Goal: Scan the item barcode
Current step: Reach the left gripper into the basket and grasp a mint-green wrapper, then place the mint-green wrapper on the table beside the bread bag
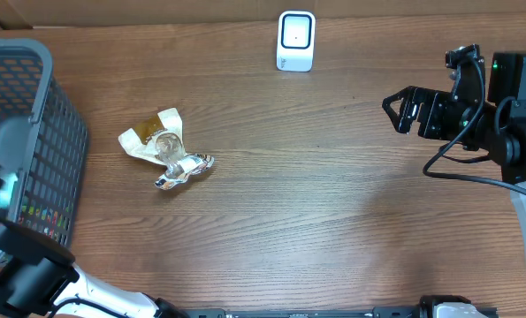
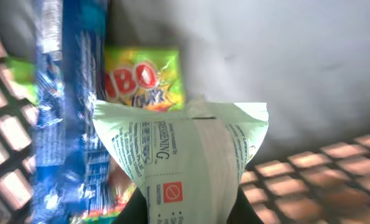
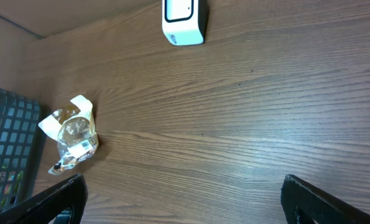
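Inside the grey mesh basket [image 1: 28, 49], as seen from my left wrist: a blue packet [image 2: 66, 93] stands upright along the left. A yellow-green sweet packet [image 2: 144, 78] with red lettering lies behind the white pouch [image 2: 185, 155], partly covered by its top edge. Both crowd the pouch; whether the blue one touches its left side I cannot tell. Pale grey basket wall fills the upper right of that view, and mesh openings fill the lower right. Outside the basket, just to its right, a crumpled clear-and-silver wrapper [image 1: 165, 148] lies on the table. Well away from the basket, toward the far edge, stands the white scanner [image 1: 295, 41].

My left pincer [image 2: 189, 214] is down in the basket, its jaws drawn together on the lower part of the white pouch, the item to be scanned. Dark fingers [image 2: 134, 214] show at either side of the pouch. It fans out above them, with printed text and a red square mark facing the camera. My right pincer [image 1: 397, 113] hovers over the side of the table opposite the basket, jaws spread wide and empty, above bare wood.

Table [image 1: 333, 221]: brown wood grain, flat, evenly lit. A tan board runs along its far edge, beyond the basket and the scanner.
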Controlling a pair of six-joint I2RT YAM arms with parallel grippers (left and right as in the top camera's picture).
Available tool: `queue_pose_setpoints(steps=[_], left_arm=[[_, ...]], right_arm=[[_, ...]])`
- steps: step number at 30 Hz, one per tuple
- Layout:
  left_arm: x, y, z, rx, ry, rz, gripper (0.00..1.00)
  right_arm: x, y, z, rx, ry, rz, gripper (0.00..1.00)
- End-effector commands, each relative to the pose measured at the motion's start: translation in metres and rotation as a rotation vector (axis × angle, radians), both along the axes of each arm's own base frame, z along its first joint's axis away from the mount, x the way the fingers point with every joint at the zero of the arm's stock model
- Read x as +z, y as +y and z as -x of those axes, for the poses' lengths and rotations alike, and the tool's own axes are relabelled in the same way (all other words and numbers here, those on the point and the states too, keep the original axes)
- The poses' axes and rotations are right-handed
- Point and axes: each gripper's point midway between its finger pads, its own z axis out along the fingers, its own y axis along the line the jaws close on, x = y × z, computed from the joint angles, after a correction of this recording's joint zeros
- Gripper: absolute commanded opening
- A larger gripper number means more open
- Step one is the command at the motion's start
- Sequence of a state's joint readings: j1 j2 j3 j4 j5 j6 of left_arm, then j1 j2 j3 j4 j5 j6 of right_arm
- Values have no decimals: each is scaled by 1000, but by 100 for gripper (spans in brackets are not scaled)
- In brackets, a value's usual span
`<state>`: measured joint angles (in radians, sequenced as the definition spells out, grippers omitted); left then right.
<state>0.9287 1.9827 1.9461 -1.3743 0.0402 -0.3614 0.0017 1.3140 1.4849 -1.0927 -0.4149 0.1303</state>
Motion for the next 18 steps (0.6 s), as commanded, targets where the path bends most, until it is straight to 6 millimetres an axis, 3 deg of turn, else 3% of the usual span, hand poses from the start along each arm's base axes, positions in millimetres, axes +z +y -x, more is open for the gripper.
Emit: queue_pose_setpoints(steps=[1, 5, 8, 10, 14, 18], left_arm=[[70, -2, -24, -37, -159, -74, 4], [137, -28, -36, -158, -276, -133, 4], [180, -61, -51, -315, -368, -191, 4], [203, -97, -66, -458, -445, -213, 4], [222, -154, -83, -610, -451, -267, 4], [216, -219, -109, -793, -427, -258, 4]], right_arm=[[13, 2, -1, 7, -38, -5, 100], [13, 2, -1, 7, -38, -5, 100], [13, 2, -1, 7, -38, -5, 100], [13, 2, -1, 7, -39, -5, 100], [14, 2, -3, 7, -45, -5, 100], [11, 2, -5, 7, -35, -5, 100]])
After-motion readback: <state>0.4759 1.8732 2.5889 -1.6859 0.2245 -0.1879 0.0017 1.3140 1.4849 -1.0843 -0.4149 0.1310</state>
